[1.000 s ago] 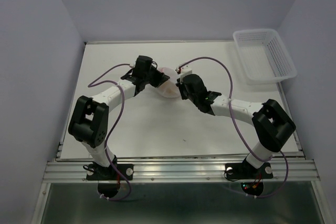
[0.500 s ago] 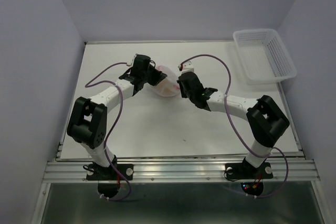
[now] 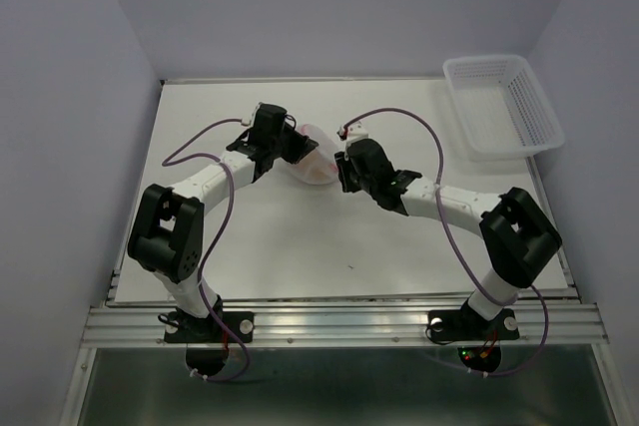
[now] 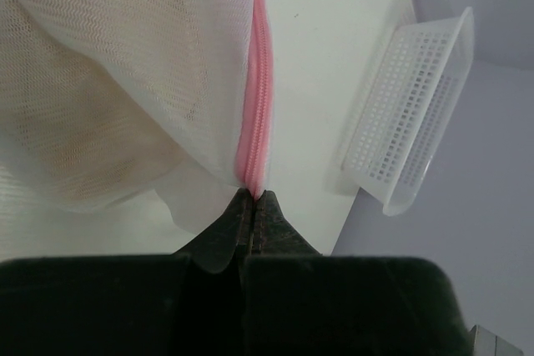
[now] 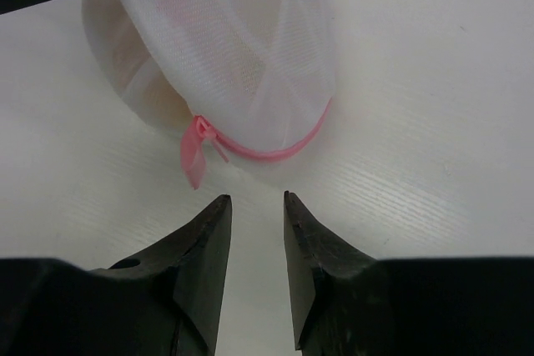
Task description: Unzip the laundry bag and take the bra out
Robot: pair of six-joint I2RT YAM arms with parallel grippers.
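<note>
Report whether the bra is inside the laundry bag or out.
Inside: the bra shows tan through the laundry bag mesh, behind its pink zipper.
</note>
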